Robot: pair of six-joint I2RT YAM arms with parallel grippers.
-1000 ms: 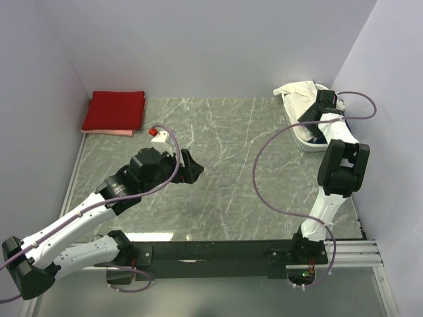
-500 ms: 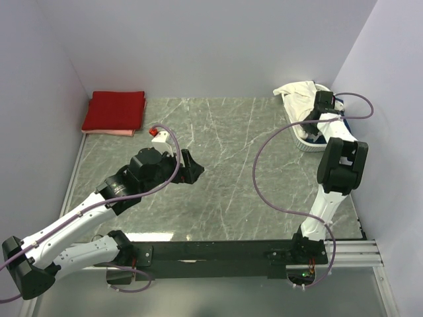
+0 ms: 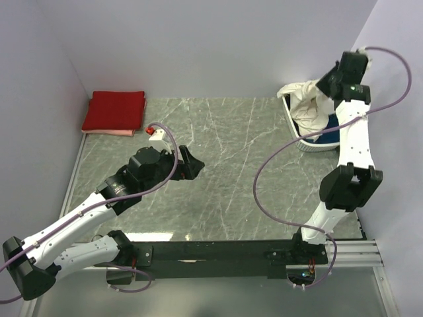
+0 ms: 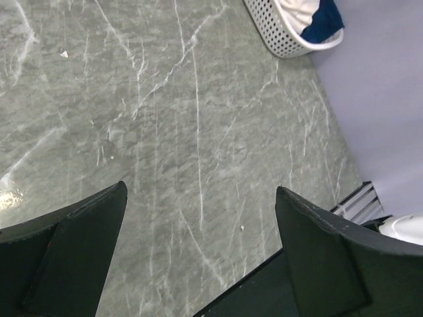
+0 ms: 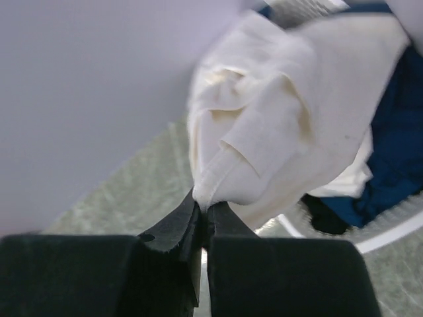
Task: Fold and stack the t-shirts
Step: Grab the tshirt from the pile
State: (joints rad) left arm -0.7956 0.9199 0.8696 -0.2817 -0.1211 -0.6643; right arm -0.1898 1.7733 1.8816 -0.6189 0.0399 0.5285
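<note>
Fingers (image 5: 173,228) of the right gripper (image 5: 203,210) pinch a bunched edge of the cream t-shirt (image 5: 277,152), limp and light, trailing down into the white basket (image 3: 309,145) and probably better spread from a shoulder seam; the left gripper (image 4: 200,191) gapes empty, far from it.

The grey-green marbled stone surface (image 3: 225,165) carries a pale pink cloth t-shirt (image 3: 109,132) with a folded red cloth t-shirt (image 3: 114,110) on it, well apart from the left gripper (image 4: 199,191), beyond it to its left. A white perforated plastic basket (image 3: 309,146) stands below the right gripper (image 5: 203,210).
</note>
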